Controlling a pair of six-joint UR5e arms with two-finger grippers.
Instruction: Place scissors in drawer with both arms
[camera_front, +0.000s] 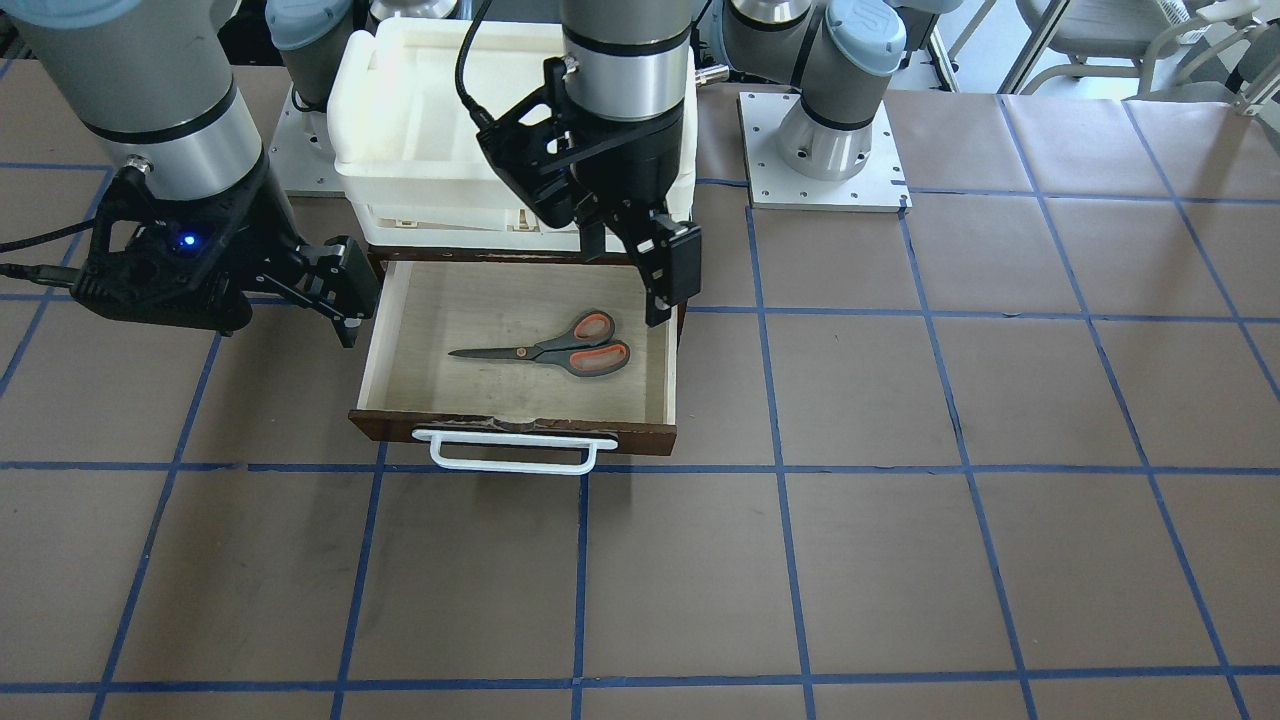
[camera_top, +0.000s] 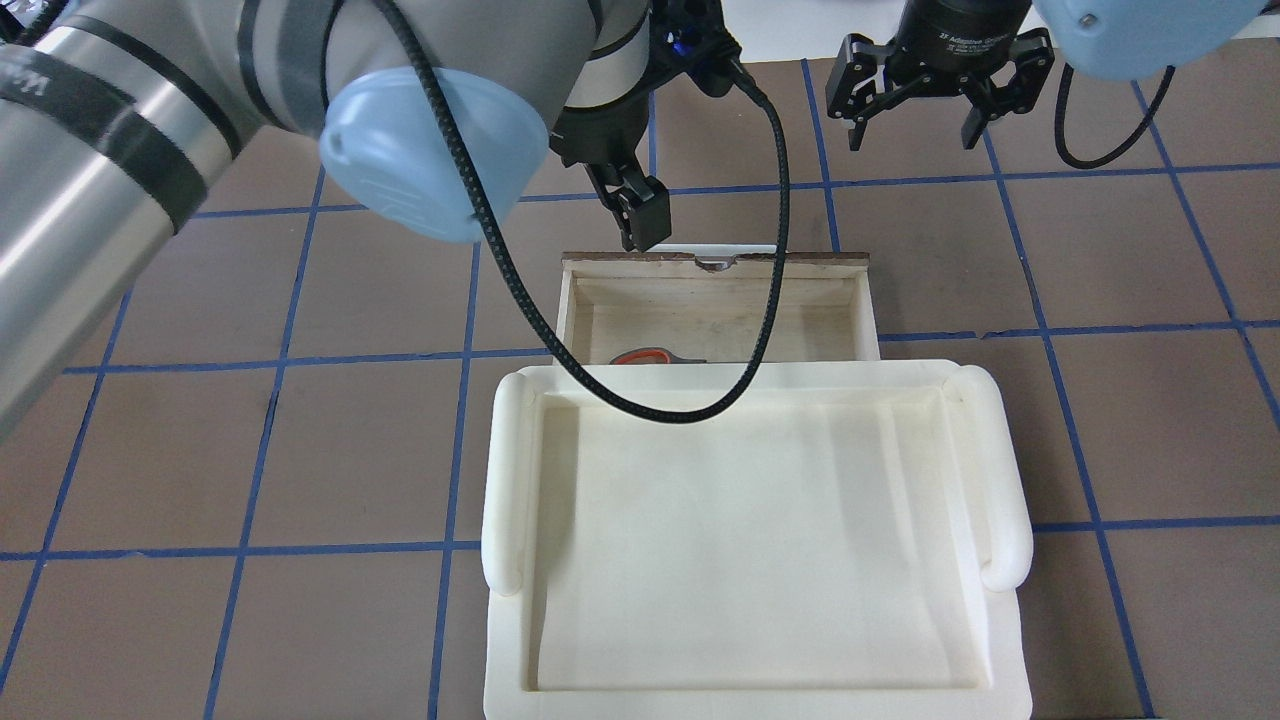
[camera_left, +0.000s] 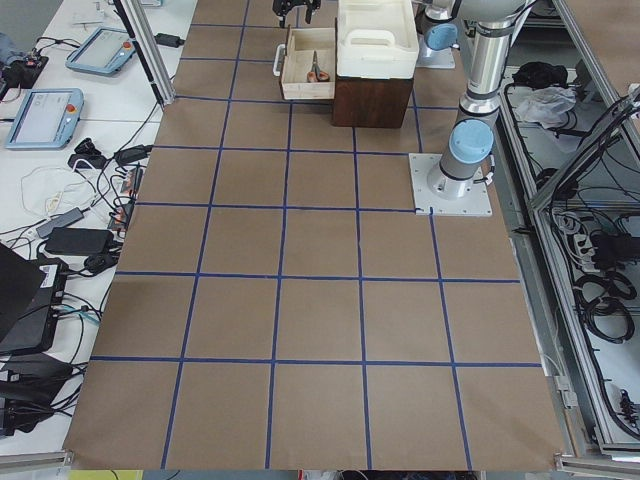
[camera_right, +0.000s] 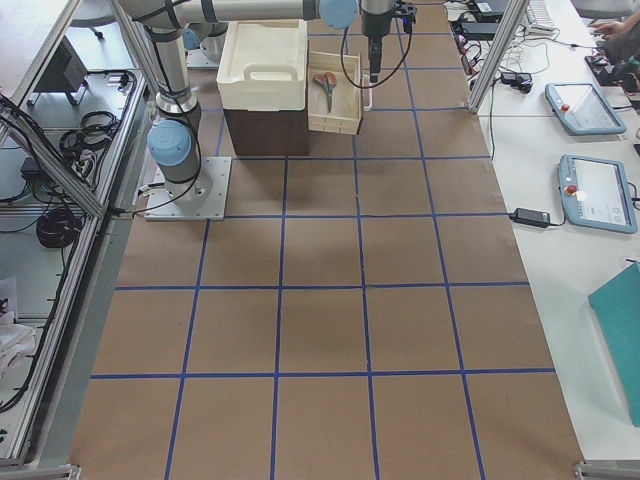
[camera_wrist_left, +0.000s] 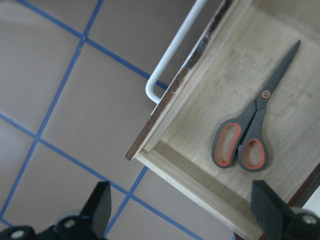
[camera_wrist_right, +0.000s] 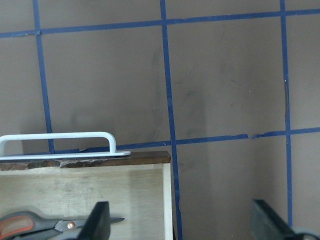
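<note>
My left end effector (camera_wrist_left: 184, 202) and right end effector (camera_top: 912, 125) hung wide open, empty. The scissors (camera_front: 560, 350) lay flat in the open drawer (camera_front: 640, 436), just below the left one. Lowering it carelessly, I judged, could knock its finger on the drawer wall.

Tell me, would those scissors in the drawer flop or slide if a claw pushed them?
Probably stiff: the scissors have slim metal blades. They lie flat in the wooden drawer, so they would likely slide, not roll.
</note>
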